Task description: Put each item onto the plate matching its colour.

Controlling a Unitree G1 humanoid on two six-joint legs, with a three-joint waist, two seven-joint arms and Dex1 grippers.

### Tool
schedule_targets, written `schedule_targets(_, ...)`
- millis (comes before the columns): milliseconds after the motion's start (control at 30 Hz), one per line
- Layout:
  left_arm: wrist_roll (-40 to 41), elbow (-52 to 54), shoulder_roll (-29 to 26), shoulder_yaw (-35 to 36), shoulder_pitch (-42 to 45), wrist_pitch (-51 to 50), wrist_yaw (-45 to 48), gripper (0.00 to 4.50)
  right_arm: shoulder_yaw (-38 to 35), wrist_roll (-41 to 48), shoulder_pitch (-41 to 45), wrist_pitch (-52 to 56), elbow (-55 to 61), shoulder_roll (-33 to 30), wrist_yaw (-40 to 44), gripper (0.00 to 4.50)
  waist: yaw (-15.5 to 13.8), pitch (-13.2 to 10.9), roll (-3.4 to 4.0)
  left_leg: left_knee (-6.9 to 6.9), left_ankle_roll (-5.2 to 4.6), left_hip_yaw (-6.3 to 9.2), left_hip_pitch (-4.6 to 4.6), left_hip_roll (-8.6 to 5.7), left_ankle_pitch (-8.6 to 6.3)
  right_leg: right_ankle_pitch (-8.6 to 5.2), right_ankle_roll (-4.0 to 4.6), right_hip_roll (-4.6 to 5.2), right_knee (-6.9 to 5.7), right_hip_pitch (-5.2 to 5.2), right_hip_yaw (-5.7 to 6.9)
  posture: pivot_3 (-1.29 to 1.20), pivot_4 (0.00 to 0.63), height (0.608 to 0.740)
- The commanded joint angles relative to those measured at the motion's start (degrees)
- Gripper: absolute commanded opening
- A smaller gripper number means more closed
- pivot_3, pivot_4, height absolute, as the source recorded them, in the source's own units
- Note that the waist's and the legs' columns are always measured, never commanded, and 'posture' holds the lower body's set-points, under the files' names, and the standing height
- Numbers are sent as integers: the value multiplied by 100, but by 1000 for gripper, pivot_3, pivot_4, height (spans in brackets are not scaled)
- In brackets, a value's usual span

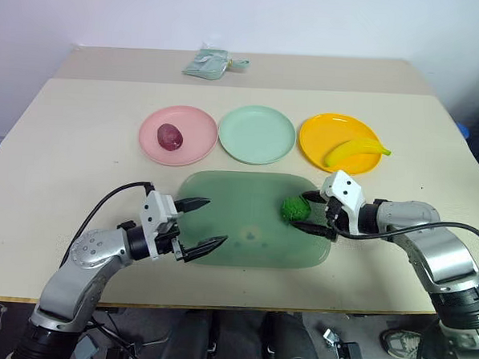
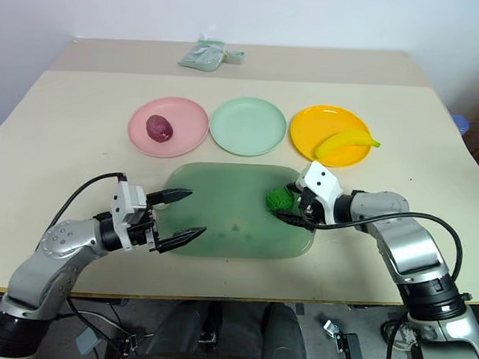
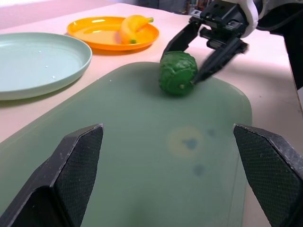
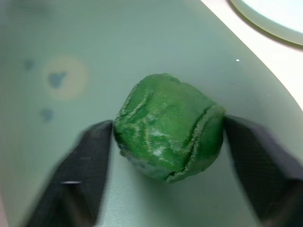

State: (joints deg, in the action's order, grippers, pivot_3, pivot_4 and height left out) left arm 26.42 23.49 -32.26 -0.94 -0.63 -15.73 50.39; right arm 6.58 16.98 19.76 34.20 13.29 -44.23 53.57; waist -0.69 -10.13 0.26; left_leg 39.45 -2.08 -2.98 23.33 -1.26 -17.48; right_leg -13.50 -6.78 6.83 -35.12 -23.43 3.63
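Fingers of the right gripper (image 4: 168, 137) pressed against both sides of the bumpy green ball (image 1: 294, 208), resting on the right part of the green tray (image 1: 223, 191); fingers of the left gripper (image 1: 202, 224) spread wide, empty, above the tray's near-left edge. Fruit (image 1: 170, 136) already on the pink plate (image 1: 154, 127), banana (image 1: 355, 150) on the yellow plate (image 1: 318, 135); mint plate (image 1: 256, 134) bare, just beyond the tray on the counter (image 1: 65, 138). Best to confirm a centred, firm squeeze, lift straight up, carry over the rim, lower before letting go, since round and likely to roll. No legible brand, label or writing anywhere.
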Motion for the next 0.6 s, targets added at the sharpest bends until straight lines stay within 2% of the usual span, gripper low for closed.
schedule_targets(33,37,223,16,49,-17,18,-89,4500,-24,-66,266,-209,99,125,-87,2169,1,0,0,0,0,1,0,0,0,0,0,-1,0,0,0,0,150,740)
schedule_targets(133,28,257,-2,92,-52,0,-178,4500,-132,-23,733,-246,-102,603,-445,2114,15,0,-1,0,0,1,0,0,0,0,0,-1,0,0,0,0,150,740)
schedule_targets(167,-7,261,15,155,-65,37,-267,4500,-104,-148,1179,-242,-480,1033,-864,2114,55,0,0,0,1,0,0,1,1,0,0,-2,-1,-1,0,0,150,740)
schedule_targets(267,-289,90,118,303,35,164,-710,4500,87,-919,2690,-235,-2539,2386,-2500,2114,186,0,1,1,13,-1,-1,2,8,1,1,-6,-13,-8,-2,0,150,740)
schedule_targets(333,-358,77,167,334,45,157,-867,4500,50,-1192,3332,-492,-3714,2941,-3095,2114,158,4,-5,-9,26,-4,3,1,16,2,9,-10,-28,-26,-6,0,150,740)
schedule_targets(433,-393,260,198,360,-82,131,-1009,4500,-48,-1299,3958,-1108,-5028,3445,-3359,2114,135,7,-7,-32,29,17,7,0,17,-5,22,-14,-40,-26,9,0,150,740)
schedule_targets(533,-394,469,224,414,-254,101,-1190,4500,-176,-1279,4333,-1533,-5870,3646,-3359,2114,147,4,-5,-35,15,13,17,-13,9,-4,20,-8,-26,-26,10,0,150,740)
schedule_targets(600,-391,641,229,474,-414,75,-1319,4500,-243,-1192,4449,-1707,-6138,3666,-3154,3135,155,3,-4,-30,13,12,17,-16,9,-4,19,-6,-10,-15,11,0,150,740)
